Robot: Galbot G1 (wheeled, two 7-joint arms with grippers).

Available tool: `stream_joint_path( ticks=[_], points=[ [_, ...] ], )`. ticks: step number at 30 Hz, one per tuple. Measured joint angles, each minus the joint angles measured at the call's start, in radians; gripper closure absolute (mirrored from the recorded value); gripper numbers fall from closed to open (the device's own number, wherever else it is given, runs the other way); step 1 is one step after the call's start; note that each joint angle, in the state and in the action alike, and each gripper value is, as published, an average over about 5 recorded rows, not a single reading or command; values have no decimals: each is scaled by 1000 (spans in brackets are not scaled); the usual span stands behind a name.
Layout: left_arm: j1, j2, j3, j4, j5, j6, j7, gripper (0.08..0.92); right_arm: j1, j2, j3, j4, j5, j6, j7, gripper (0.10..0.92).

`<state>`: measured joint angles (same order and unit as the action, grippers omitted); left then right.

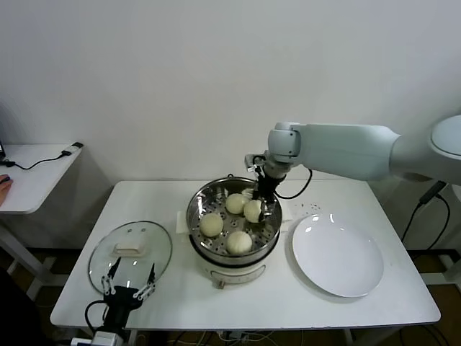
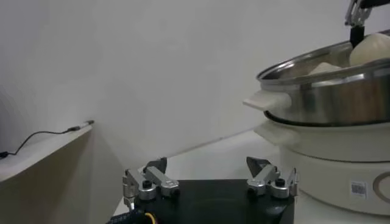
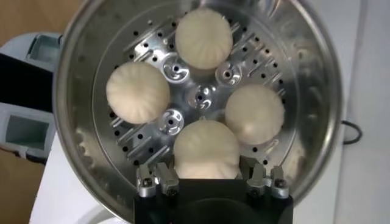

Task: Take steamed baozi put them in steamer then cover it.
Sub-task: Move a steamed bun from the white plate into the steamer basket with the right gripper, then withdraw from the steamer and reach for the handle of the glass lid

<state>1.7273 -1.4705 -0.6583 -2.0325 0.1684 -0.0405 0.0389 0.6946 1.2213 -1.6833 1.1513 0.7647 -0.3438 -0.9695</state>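
Observation:
The steamer [image 1: 199, 199] stands mid-table, a shiny pot [image 3: 78, 67] on a cream base. Several baozi lie on its perforated tray: one at the back [image 1: 235, 202], one on the left [image 1: 211, 224], one at the front [image 1: 239, 241]. My right gripper [image 1: 263, 206] reaches down into the pot, and its fingers hold another baozi [image 3: 206, 148] just above the tray. The glass cover [image 1: 155, 249] with its cream handle lies flat at the table's front left. My left gripper [image 1: 130, 278] hangs open over the cover's near edge, nothing between its fingers [image 2: 159, 164].
An empty white plate [image 1: 338, 259] sits to the right of the steamer. A low side table [image 1: 32, 173] with a cable stands off to the left. From the left wrist the steamer's side handle [image 2: 265, 100] shows ahead.

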Motion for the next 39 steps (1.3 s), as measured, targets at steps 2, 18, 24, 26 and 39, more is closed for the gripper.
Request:
stream_joint_path(
  ticks=[2, 18, 24, 26, 39],
  points=[
    [-3, 3, 0, 2, -1, 1, 0, 177, -11, 3, -4, -6, -5, 0, 0, 338],
    [-21, 11, 7, 7, 1, 12, 2, 177, -17, -1, 10, -11, -7, 5, -12, 203],
    [-22, 12, 9, 6, 6, 12, 2, 177, 13, -30, 30, 8, 3, 21, -34, 202],
    [-21, 12, 10, 4, 8, 12, 2, 177, 26, -48, 43, 15, 9, 32, -35, 203],
    [-28, 12, -10, -9, 18, 17, 2, 177, -17, -276, 215, 118, 112, 232, 140, 203]
  ],
)
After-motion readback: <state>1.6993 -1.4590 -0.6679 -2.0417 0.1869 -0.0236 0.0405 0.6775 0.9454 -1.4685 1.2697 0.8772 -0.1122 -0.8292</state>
